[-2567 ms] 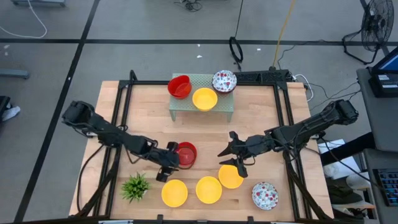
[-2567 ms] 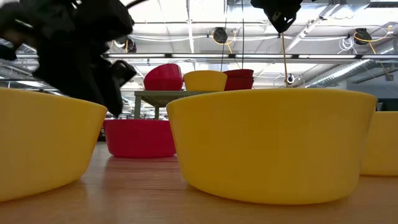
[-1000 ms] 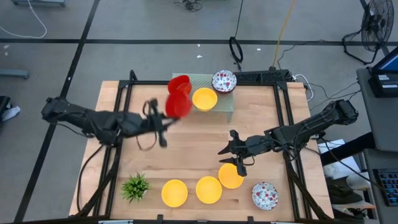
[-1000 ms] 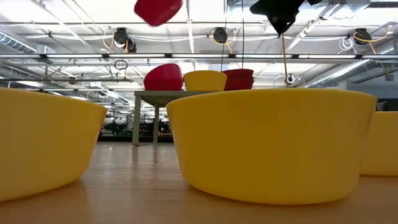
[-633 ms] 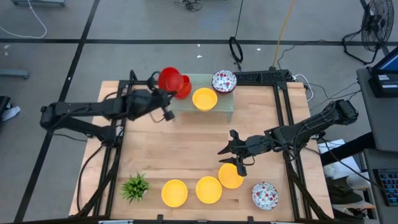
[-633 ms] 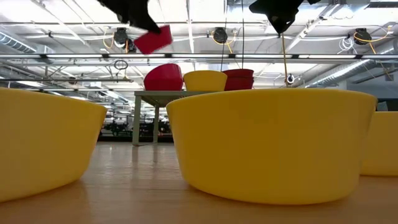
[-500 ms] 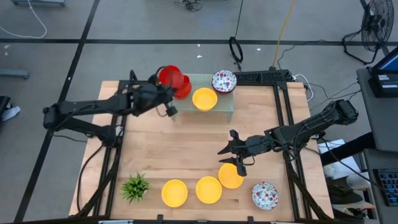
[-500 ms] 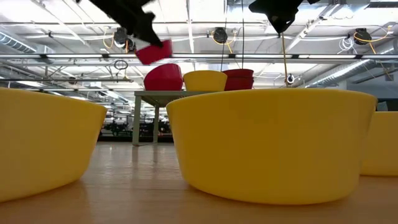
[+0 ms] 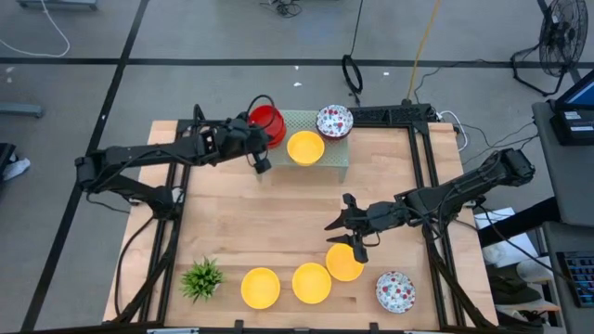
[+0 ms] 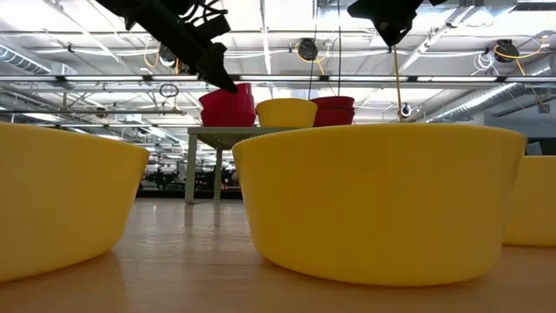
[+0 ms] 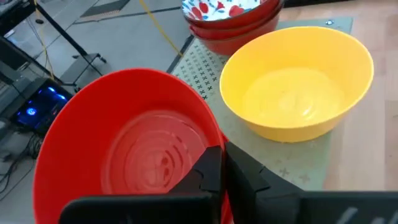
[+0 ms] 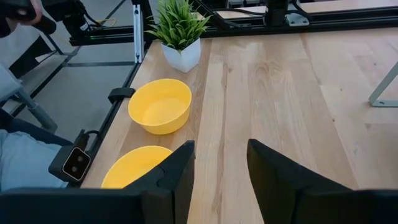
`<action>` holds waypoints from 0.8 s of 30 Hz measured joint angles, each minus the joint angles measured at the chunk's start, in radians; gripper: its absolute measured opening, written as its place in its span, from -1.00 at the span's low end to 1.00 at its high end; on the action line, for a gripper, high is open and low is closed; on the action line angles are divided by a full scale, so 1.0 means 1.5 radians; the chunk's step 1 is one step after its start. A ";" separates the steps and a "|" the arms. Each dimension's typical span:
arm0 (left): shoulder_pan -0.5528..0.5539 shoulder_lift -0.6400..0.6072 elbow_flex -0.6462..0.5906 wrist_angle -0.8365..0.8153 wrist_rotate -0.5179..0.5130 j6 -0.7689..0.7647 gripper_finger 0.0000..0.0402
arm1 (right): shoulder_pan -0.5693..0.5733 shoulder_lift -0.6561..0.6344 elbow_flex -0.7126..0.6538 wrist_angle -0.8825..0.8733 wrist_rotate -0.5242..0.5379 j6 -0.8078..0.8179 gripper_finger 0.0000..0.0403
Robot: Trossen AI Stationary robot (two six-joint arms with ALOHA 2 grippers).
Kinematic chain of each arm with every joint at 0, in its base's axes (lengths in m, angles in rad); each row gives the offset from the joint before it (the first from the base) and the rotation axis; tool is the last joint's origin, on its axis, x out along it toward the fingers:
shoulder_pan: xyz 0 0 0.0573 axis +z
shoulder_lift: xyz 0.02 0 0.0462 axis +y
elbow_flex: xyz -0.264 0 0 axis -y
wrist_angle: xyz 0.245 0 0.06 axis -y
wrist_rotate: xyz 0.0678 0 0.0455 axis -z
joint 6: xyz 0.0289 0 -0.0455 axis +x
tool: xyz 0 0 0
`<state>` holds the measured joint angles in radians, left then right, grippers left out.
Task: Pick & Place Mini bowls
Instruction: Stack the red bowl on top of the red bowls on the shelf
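Note:
My left gripper [image 9: 254, 139] is shut on a red mini bowl [image 9: 266, 121] at the left end of the green stand [image 9: 336, 165], at the table's far edge. In the low view the red bowl [image 10: 228, 106] is down at stand height. Whether it rests on anything there is hidden. A yellow bowl [image 9: 305, 147] and a stack topped by a speckled bowl [image 9: 335, 121] stand on the same stand. My right gripper [image 9: 348, 234] hangs open, holding nothing, just beyond a yellow bowl [image 9: 344, 263] near the front. My left gripper pinches the red bowl's rim [image 11: 219, 144] on the side toward the table's near edge, one finger [image 11: 208, 171] inside the bowl and one outside. The fingers come from the table's left, slanting down. The bowl sits mouth up, about level.
Two more yellow bowls [image 9: 261, 288] [image 9: 312, 283] and a speckled bowl [image 9: 395, 291] stand along the near edge. A small green plant [image 9: 202, 278] is at the near left. Bare wood [image 9: 278, 209] lies between the stand and the front row.
My left gripper has carried the red bowl toward the far edge and up from the table to the stand's left end. The bowl, tipped while it was carried, now stands level. My right gripper has kept still.

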<state>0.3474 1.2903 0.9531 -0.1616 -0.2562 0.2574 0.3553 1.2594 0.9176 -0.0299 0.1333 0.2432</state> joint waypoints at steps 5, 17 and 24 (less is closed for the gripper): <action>0.003 -0.003 0.000 -0.002 -0.006 -0.001 -0.91 | 0.000 0.000 0.000 -0.001 0.000 -0.001 -0.32; 0.005 -0.005 0.000 -0.049 -0.005 -0.031 -0.95 | 0.000 0.000 0.001 -0.003 0.000 -0.001 -0.32; 0.003 -0.005 0.000 -0.012 -0.007 -0.037 -0.74 | 0.000 0.000 0.001 -0.003 0.000 0.003 -0.32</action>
<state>0.3521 1.2827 0.9531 -0.1789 -0.2668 0.2017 0.3553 1.2594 0.9184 -0.0345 0.1333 0.2478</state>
